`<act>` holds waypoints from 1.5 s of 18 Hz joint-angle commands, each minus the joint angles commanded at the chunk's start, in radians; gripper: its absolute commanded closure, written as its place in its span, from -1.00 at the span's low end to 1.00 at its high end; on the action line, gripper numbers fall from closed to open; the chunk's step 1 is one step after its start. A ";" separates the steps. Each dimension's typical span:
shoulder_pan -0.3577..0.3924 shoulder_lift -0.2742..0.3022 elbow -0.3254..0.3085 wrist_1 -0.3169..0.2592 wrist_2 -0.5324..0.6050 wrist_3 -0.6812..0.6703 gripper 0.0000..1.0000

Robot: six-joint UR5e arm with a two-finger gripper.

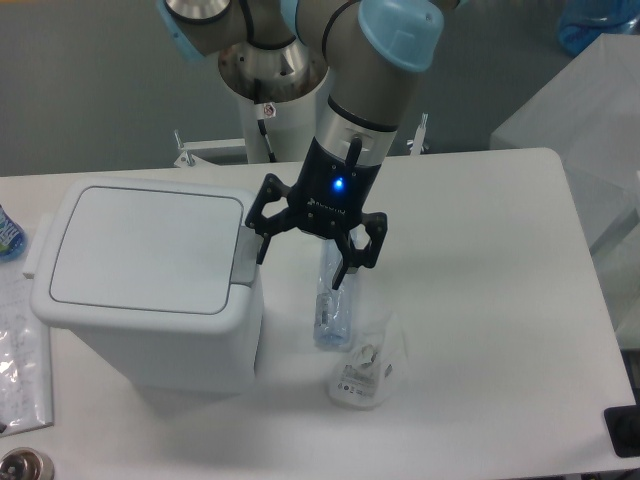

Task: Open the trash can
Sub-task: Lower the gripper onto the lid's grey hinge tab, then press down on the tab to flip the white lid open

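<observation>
Nearest the camera, on the left of the white desk (480, 300), sits the trash can (150, 290) with its lid shut, then the end effector (300, 262) hovering fingers spread beside its grey button tab (246, 255), above a clear bottle (331, 305) and small plastic bag (368, 368).

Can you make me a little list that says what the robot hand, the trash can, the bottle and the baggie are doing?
trash can: white, on the table, lid flat and closed
push-button tab: grey, on the bin's right rim, nearest the gripper
gripper: open, holding nothing, just right of the tab
bottle: clear, lying on the table below the gripper
plastic bag: small, clear, lying in front of the bottle
task: not done yet
</observation>
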 joint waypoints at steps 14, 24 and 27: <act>-0.015 0.003 0.000 0.000 0.000 -0.005 -1.00; -0.017 -0.002 -0.002 0.003 0.000 -0.003 -1.00; -0.017 -0.002 0.005 0.000 0.000 -0.003 -1.00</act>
